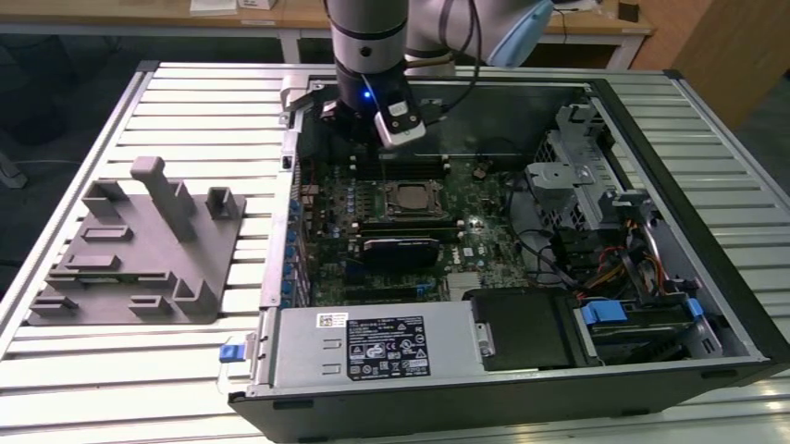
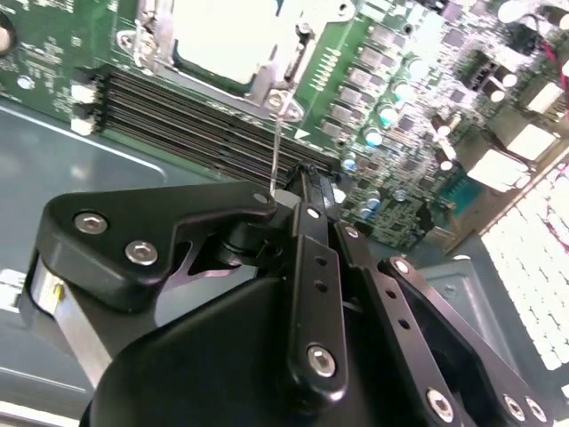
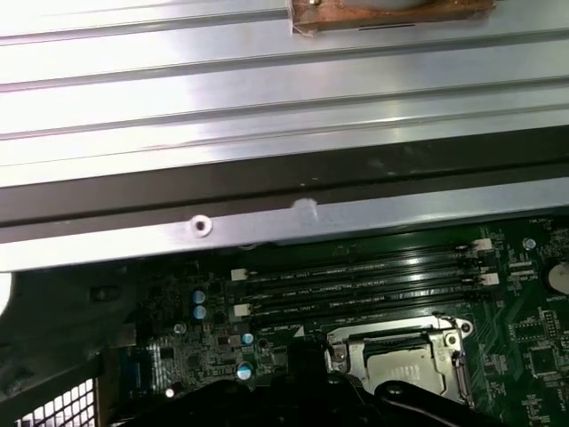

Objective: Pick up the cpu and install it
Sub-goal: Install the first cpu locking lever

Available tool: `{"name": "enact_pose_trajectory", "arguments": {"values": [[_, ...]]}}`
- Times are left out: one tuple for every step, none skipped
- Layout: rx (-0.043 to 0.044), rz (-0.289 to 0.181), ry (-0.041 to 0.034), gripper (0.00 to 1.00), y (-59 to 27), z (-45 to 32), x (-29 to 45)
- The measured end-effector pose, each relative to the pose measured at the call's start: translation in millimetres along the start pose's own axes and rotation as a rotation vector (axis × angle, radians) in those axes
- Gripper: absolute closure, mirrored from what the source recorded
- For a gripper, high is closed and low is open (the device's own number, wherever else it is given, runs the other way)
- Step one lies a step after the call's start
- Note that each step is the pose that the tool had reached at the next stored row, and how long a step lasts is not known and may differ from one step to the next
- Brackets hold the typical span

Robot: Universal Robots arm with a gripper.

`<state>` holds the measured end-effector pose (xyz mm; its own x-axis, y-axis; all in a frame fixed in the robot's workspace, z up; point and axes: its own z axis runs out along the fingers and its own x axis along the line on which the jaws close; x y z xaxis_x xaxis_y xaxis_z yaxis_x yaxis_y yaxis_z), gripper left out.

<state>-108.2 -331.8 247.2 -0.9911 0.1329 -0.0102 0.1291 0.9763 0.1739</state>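
Silvery cpu (image 3: 402, 372) sits inside the motherboard socket (image 1: 427, 200), just beside the memory slots (image 3: 356, 280). Across those slots, nearer the case wall, hangs the gripper (image 2: 304, 182). Its grip is closed.

An open case (image 1: 494, 400) lies on a table (image 1: 185, 102), with a fixture (image 1: 136, 250) at the exterior view's left. Inside, the cpu (image 1: 412, 200) sits mid-board, with memory slots (image 1: 413, 168) beyond it.
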Motion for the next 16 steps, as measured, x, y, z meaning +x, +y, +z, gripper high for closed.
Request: {"name": "enact_pose_trajectory", "arguments": {"values": [[0.0001, 0.000, 0.0000, 0.89, 0.4, 0.1, -2.5], [0.0003, 0.000, 0.0000, 0.89, 0.9, 0.2, -5.4], [0.0005, 0.000, 0.0000, 0.89, 1.3, 0.3, -8.1], [0.0007, 0.000, -0.0001, 0.89, 1.7, 0.4, -10.7], [0.0012, 0.000, -0.0001, 0.89, 2.0, 0.5, -12.9], [0.0015, 0.000, -0.0002, 0.89, 2.3, 0.5, -14.6], [0.0017, 0.000, -0.0001, 0.89, 2.4, 0.6, -15.6], [0.0017, 0.000, -0.0001, 0.89, 2.4, 0.5, -15.9], [0.0017, 0.000, -0.0002, 0.89, 2.4, 0.5, -15.9], [0.0017, 0.000, -0.0003, 0.89, 2.4, 0.6, -15.9], [0.0016, 0.000, -0.0003, 0.89, 2.4, 0.6, -15.9], [0.0017, 0.000, -0.0002, 0.89, 2.5, 0.6, -16.0], [0.0017, 0.000, -0.0002, 0.89, 2.5, 0.6, -16.0], [0.0014, 0.000, -0.0025, 0.89, 2.5, 0.6, -16.1], [0.0010, -0.001, -0.0056, 0.89, 2.4, 0.9, -16.1], [0.0005, -0.001, -0.0082, 0.89, 2.4, 1.6, -16.1]]}}
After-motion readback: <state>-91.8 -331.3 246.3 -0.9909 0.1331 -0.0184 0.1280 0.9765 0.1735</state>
